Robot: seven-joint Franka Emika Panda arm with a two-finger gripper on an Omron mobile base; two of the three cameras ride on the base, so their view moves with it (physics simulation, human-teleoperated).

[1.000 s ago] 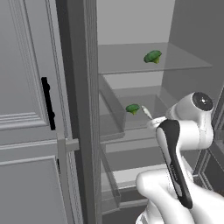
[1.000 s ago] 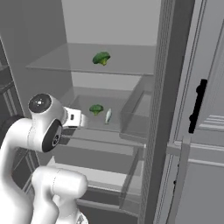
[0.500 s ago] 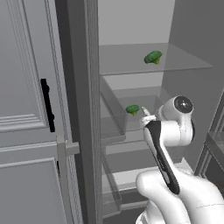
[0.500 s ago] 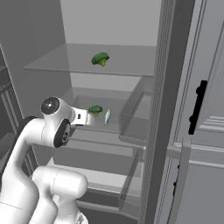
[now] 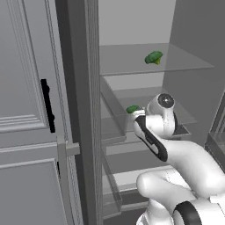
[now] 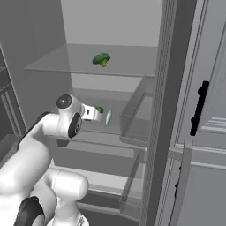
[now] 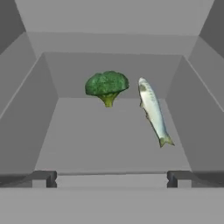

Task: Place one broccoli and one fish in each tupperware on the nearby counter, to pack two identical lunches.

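**With jaws wide, the claw faces a broccoli and a pale fish in the open fridge**

While the gripper (image 7: 112,178) stands spread wide with nothing between its fingertips, both dark tips show at the bottom of the hand view, one at 7 o'clock, one at 5 o'clock. Beyond them, on the grey floor of a walled compartment, a broccoli (image 7: 106,87) sits at about 12 o'clock with its stalk toward the camera. Just beside it, at 3 o'clock, lies a silvery fish (image 7: 152,110), tail nearer, apart from the floret. In the right base view the arm reaches toward this same pair on the middle shelf (image 6: 128,115). Farther up, a second broccoli (image 6: 101,59) rests on the glass top shelf (image 6: 132,66).
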